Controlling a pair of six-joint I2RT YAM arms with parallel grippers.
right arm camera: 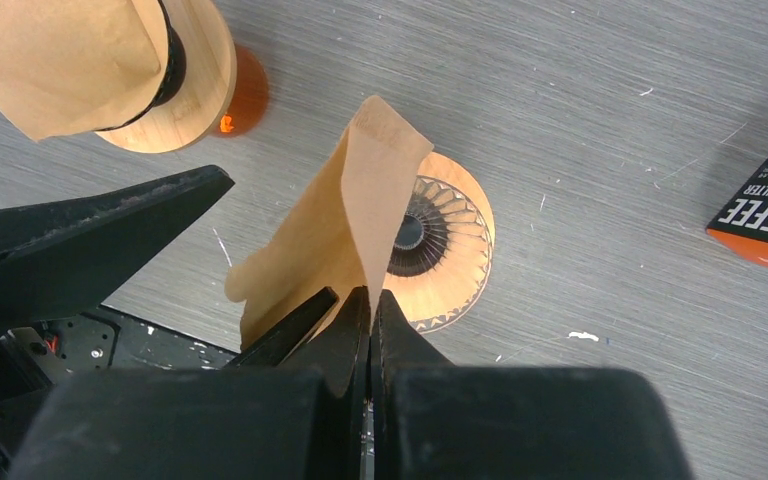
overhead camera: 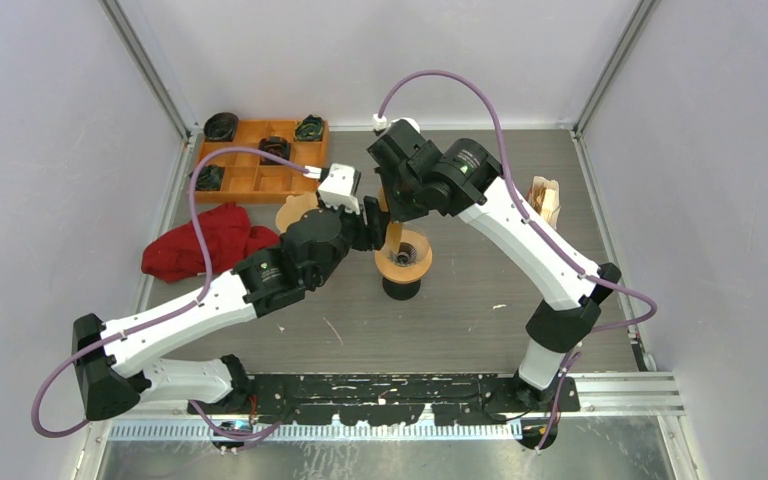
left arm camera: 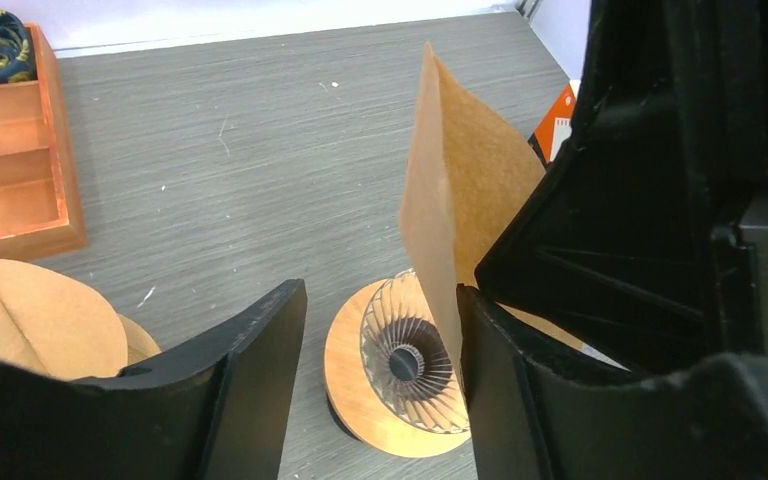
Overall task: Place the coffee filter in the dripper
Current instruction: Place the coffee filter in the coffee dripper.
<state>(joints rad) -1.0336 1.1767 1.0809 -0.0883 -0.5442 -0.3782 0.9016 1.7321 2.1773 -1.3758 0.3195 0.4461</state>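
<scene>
Right hand (right arm camera: pixel 365 300) has the coffee filter (right arm camera: pixel 330 220) pinched tight, both fingers clamped on one edge of the paper, and it hangs on edge right over the dripper (right arm camera: pixel 440 250). The filter is above the ribbed cone and not seated in it. From the left wrist view its lower end comes down near the dripper's rim, with the paper flat and folded rather than opened into a cone. That looks like the reason for the edge grip: it leaves the body of the filter free to drop into the cone. Left hand (left arm camera: pixel 380 290) is still open and holding nothing, its fingers either side of the dripper. The paper runs close along its right finger, though I can't tell whether they touch. My read is that it is there to take hold of the filter too. Off to the side on the counter (overhead camera: pixel 480 300) sits a second filter on a wooden disc (right arm camera: pixel 90 60), well clear of this one. The step in hand is closing the left hand on the paper, and a flat filter could catch on the rim.
</scene>
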